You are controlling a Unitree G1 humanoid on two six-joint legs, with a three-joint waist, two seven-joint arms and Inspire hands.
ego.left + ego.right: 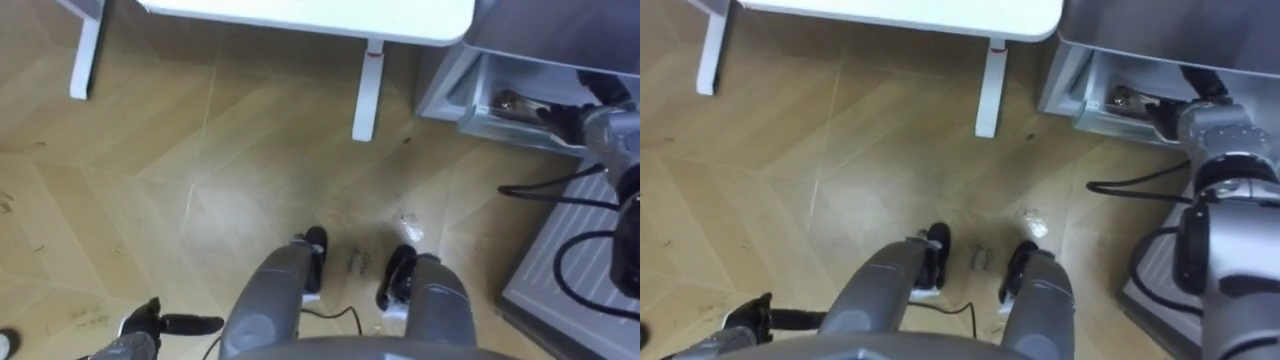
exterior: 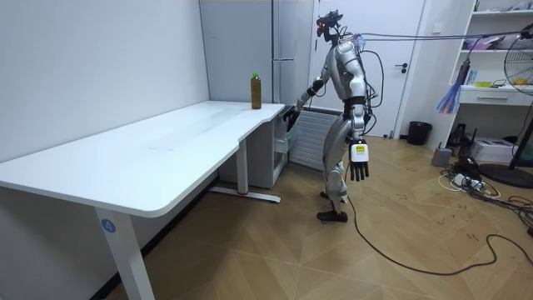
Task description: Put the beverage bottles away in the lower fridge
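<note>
Right hand [image 1: 558, 120] was in the fridge drawer [image 1: 470, 95] by a brownish drink [image 1: 515, 100] — grasp impossible to tell; best seat it deep before withdrawing. Another bottle [image 2: 256, 90] stood on the table [image 2: 166, 142]; left hand [image 2: 358, 171] hung relaxed.

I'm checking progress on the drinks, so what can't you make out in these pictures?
Eye views: exactly where the right hand's fingers are; blur inside the fridge hides its fingers.
Room view: the fridge's lower inside, behind the table.
Room view: the bottle, too small to judge its fill.
</note>
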